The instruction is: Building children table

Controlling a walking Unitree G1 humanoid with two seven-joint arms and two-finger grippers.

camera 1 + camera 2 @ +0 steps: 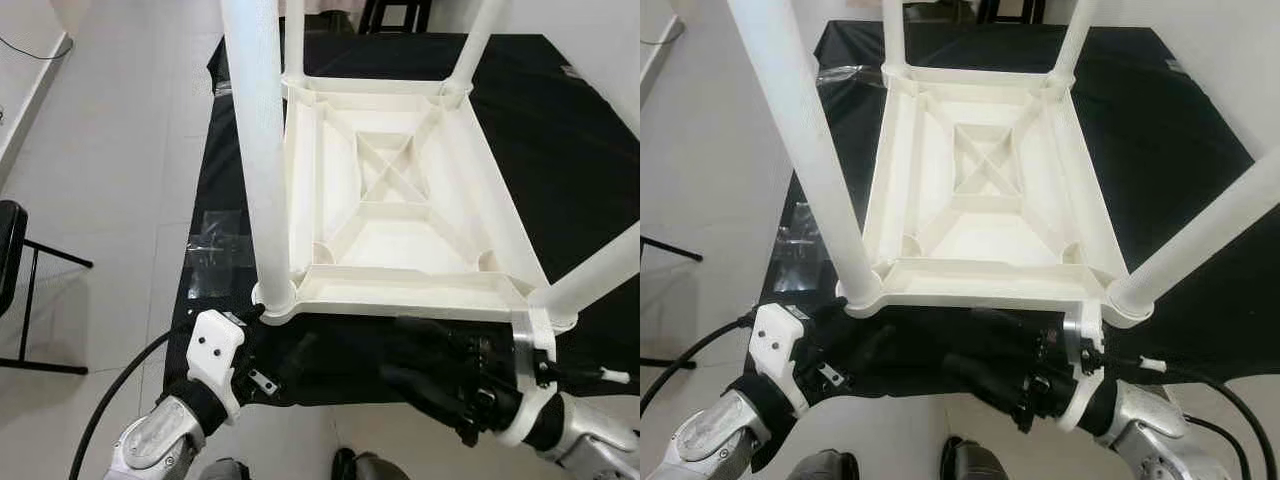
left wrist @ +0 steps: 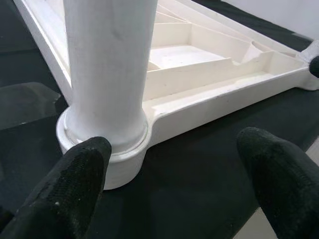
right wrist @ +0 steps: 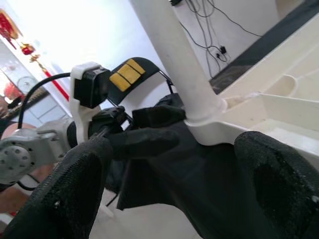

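The white plastic children's table (image 1: 400, 200) lies upside down on the black-covered surface (image 1: 560, 150), looking light and stiff; both grippers, left (image 2: 174, 169) and right (image 3: 169, 184), wait with jaws spread near its corner legs, the best holds.

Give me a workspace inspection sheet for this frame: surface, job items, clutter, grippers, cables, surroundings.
Surface: black cloth-covered worktable.
Job's things: white plastic children's table lying upside down on the cloth, ribbed underside up; four white round legs standing in its corner sockets.
Clutter: clear plastic wrapping at the cloth's left edge.
Grippers: left gripper with jaws open, at the near-left corner socket, one finger beside its collar. Right gripper with jaws open, below the table's near edge, holding nothing.
Cables: black cable along the left arm; thin black cable by the right wrist.
Surroundings: pale tiled floor; black chair at left.
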